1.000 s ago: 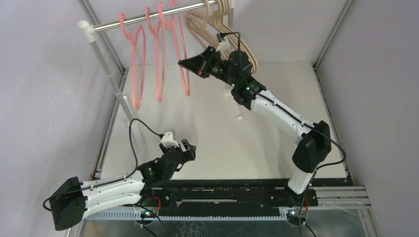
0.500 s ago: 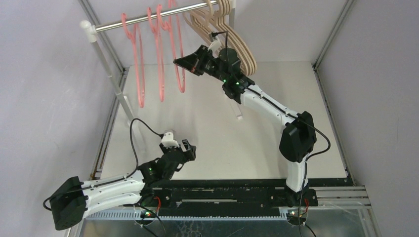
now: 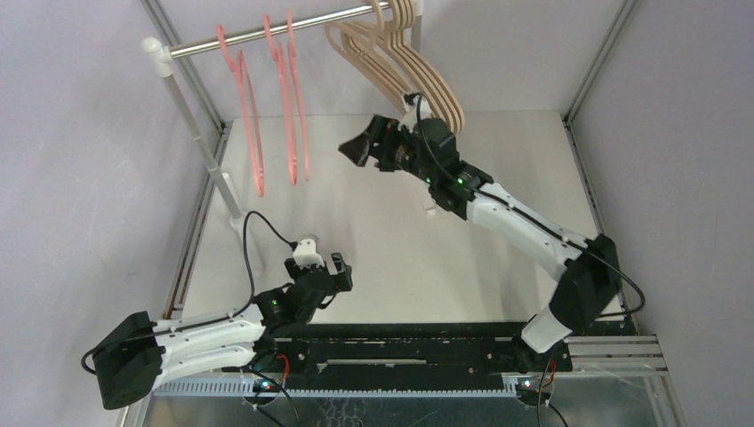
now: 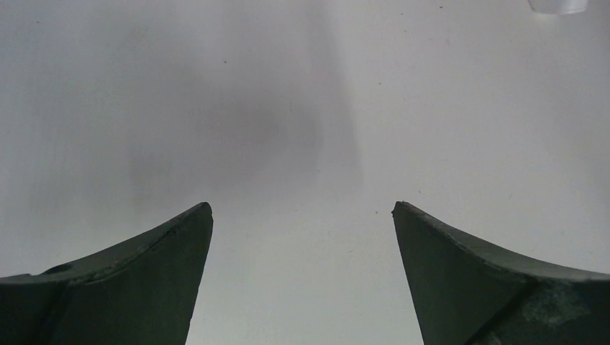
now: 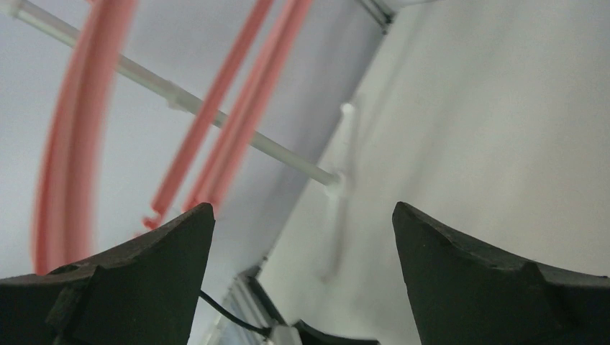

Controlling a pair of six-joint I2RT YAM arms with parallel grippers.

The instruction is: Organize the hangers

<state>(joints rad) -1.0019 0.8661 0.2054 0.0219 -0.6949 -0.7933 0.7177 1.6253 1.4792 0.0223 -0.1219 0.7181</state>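
Three pink hangers (image 3: pixel 289 116) hang by their hooks on the left half of the silver rail (image 3: pixel 204 44). Several beige hangers (image 3: pixel 405 67) hang bunched at its right end. My right gripper (image 3: pixel 356 147) is in the air just right of the pink hangers and below the beige ones. It is open, with nothing between its fingers. In the right wrist view the pink hangers (image 5: pixel 230 108) pass above and left of the gripper (image 5: pixel 302 208), apart from it. My left gripper (image 3: pixel 324 267) is low over the near left of the table, open and empty (image 4: pixel 302 208).
The rail rests on a slanted white post (image 3: pixel 191 116) at the left, with its foot (image 3: pixel 229 189) by the table's left edge. Another white foot (image 3: pixel 429 209) shows under my right arm. Metal frame bars (image 3: pixel 591 71) run along the table's sides.
My right gripper has opened and moved down and a little to the right. The rightmost pink hanger has swung left. My left gripper has opened a little wider.
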